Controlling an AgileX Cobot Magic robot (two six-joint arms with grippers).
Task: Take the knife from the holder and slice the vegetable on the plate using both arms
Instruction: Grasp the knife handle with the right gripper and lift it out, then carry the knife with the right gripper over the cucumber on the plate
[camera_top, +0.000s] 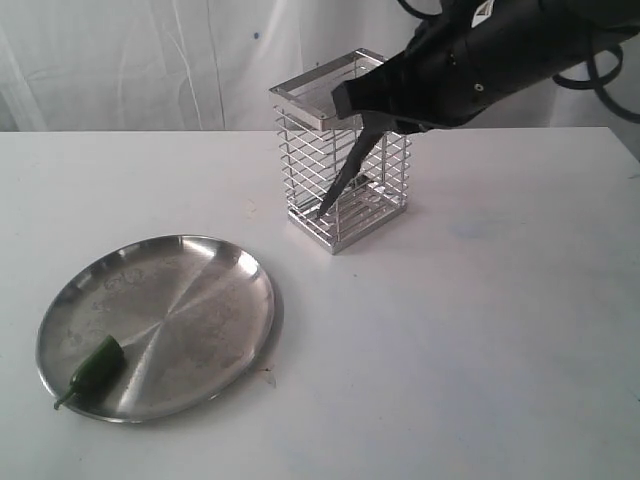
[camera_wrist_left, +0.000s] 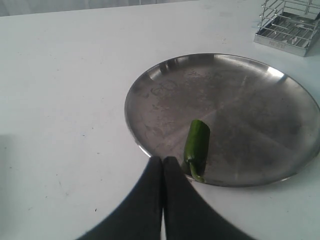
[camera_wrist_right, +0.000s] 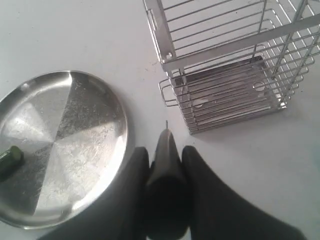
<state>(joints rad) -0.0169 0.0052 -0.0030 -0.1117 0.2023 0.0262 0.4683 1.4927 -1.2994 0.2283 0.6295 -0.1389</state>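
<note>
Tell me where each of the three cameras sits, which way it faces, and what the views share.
Exterior: off the arms, looking down across the table at the holder, the plate and the right arm.
Left wrist: above the shut left end effector, facing the vegetable.
Right wrist: behind the right end effector gripping the knife, facing the holder.
Shared: plate, vegetable and holder appear in all three.

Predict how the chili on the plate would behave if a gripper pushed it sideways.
The chili looks rounded and glossy, so it would probably roll or slide. The plate is smooth shiny metal, likely giving little grip. Lying near the rim, it might slip off onto the table.
</note>
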